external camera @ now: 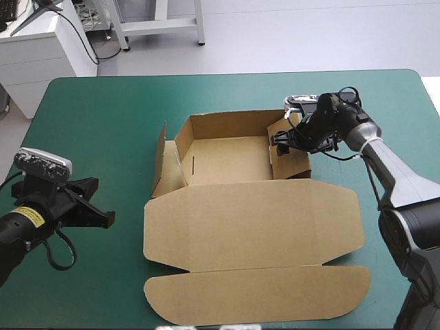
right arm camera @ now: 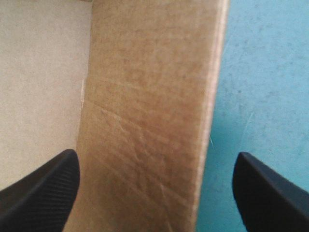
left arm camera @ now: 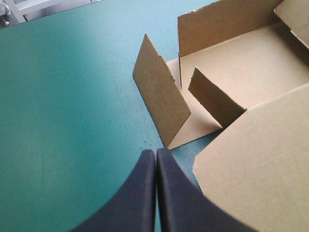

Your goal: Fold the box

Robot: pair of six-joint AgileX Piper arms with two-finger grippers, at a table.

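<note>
Right gripper (external camera: 283, 139), frame centre-right: jaws open astride the brown box's (external camera: 251, 223) raised wall (right arm camera: 149, 116). Left gripper (external camera: 104, 218), lower left: jaws closed, off the box.

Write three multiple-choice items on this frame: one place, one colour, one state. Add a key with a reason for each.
1. Where is the right pincer?
A. astride the box's right wall
B. on bare cover left of the box
C. beyond the table's far edge

2. What colour is the table cover?
A. grey
B. teal-green
C. white

3. What state is the left pincer in?
A. open wide
B. shut on the box
C. shut, empty

Key:
1 A: the right wrist view shows the wall between its spread fingers.
2 B: plain in the high view.
3 C: its fingers meet over the table cover, beside the box.
</note>
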